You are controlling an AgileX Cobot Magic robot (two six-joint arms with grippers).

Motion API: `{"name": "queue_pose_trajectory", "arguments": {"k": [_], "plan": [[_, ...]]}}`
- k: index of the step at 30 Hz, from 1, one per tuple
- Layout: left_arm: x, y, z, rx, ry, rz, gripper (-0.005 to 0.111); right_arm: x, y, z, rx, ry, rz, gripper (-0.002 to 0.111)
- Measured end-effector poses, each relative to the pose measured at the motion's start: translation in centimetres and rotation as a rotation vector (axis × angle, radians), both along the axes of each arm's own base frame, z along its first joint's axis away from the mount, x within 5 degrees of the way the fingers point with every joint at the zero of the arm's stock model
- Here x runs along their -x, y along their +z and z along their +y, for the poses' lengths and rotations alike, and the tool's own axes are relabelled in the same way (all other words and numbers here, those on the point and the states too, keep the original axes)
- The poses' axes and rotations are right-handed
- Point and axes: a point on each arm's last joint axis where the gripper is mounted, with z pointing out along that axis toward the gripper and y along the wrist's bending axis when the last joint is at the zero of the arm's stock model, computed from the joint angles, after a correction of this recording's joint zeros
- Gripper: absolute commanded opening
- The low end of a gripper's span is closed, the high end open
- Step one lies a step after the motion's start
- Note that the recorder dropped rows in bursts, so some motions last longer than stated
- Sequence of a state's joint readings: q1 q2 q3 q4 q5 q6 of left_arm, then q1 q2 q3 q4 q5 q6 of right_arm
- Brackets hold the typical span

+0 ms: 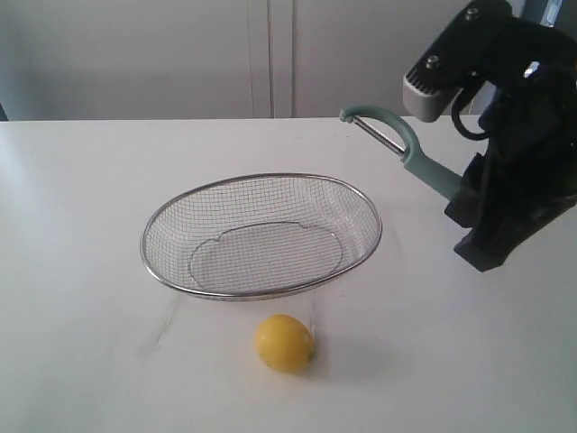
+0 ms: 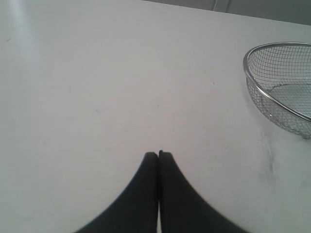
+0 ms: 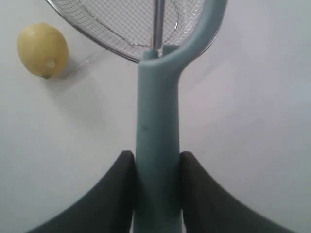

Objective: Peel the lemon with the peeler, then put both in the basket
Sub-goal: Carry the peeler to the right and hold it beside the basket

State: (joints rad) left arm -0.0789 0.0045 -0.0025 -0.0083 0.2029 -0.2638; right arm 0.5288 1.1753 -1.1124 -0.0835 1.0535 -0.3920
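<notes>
The yellow lemon [image 1: 284,343] lies on the white table just in front of the wire-mesh basket [image 1: 261,293]. My right gripper [image 1: 458,192] hangs above the table to the right of the basket, shut on the handle of the pale teal peeler [image 1: 416,155], whose head and blade point back and left. In the right wrist view the peeler [image 3: 157,126] sits clamped between both fingers of the right gripper [image 3: 156,158], with the lemon [image 3: 43,49] and basket [image 3: 121,51] beyond it. My left gripper [image 2: 158,154] is shut on nothing over bare table; the basket [image 2: 250,73] shows at that view's edge.
The white table [image 1: 81,198] ends at a pale wall with vertical panel seams [image 1: 270,54] behind it. The right arm's black body [image 1: 514,135] fills the upper right of the exterior view.
</notes>
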Motion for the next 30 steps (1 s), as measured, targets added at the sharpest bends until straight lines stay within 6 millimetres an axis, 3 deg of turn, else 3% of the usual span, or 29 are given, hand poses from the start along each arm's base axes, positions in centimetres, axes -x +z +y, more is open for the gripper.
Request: {"name": "queue_pose_trajectory", "arguments": {"k": [8, 22, 30], "plan": [[0.0, 0.0, 0.0, 0.000, 0.000, 0.000, 0.000, 0.3, -2.3, -0.2, -0.008, -0.004, 0.018, 0.000], [0.0, 0.0, 0.0, 0.000, 0.000, 0.000, 0.000, 0.3, -2.4, -0.1, -0.021, 0.002, 0.015, 0.000], [0.0, 0.0, 0.0, 0.000, 0.000, 0.000, 0.000, 0.6, -2.9, 0.4, -0.037, 0.206, 0.027, 0.000]]}}
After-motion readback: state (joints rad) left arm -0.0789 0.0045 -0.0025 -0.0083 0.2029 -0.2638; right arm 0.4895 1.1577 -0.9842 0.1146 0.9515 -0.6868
